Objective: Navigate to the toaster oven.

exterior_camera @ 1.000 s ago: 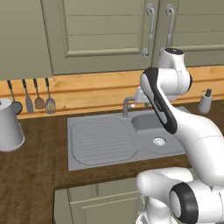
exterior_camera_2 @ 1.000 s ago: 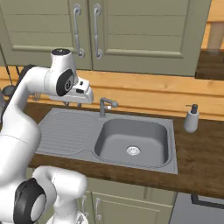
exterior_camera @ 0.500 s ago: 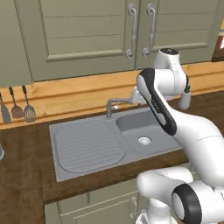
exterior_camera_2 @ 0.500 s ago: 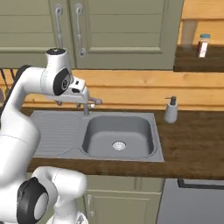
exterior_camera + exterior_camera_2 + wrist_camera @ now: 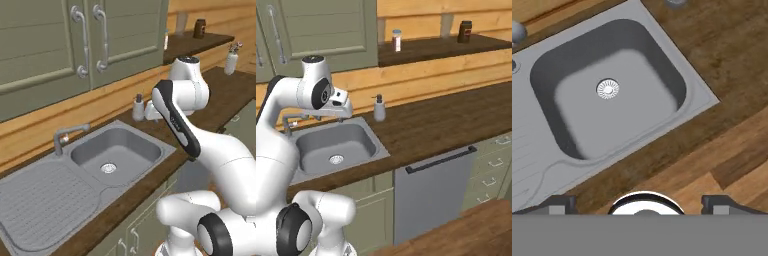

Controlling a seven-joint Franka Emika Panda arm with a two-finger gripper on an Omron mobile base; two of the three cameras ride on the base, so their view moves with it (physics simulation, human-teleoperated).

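One white robot arm [image 5: 286, 100] bends over a grey steel sink [image 5: 161, 148] set into a dark wooden counter [image 5: 446, 120]. Seen from the hand camera, the gripper [image 5: 642, 204] hangs above the front edge of the counter, looking down into the sink's basin. Its two dark fingertips [image 5: 562, 202] stand wide apart with nothing between them. A round drain [image 5: 607, 88] sits in the middle of the basin floor.

From the left base camera, a ribbed draining board [image 5: 40, 205] lies to the left of the basin, and a grey faucet [image 5: 67, 137] rises behind the sink, its spout reaching toward the basin. A small pale soap dispenser [image 5: 138, 107] stands upright on the counter behind the sink's right corner, near the wooden back wall. Grey-green wall cabinets [image 5: 50, 40] with curved metal handles hang above the sink. Farther right, a white spray bottle [image 5: 230, 60] stands on the counter.

From the right base camera, a wooden shelf [image 5: 426, 50] runs along the wall to the right of the cabinets. It carries a small white jar with a pale lid [image 5: 397, 40] and, well apart from it, a dark jar [image 5: 465, 31]. Under the counter, right of the sink, sits a grey dishwasher [image 5: 436, 185] with a dark bar handle, and beside that are grey-green drawers [image 5: 496, 160].

Where the toaster oven stands, I cannot tell
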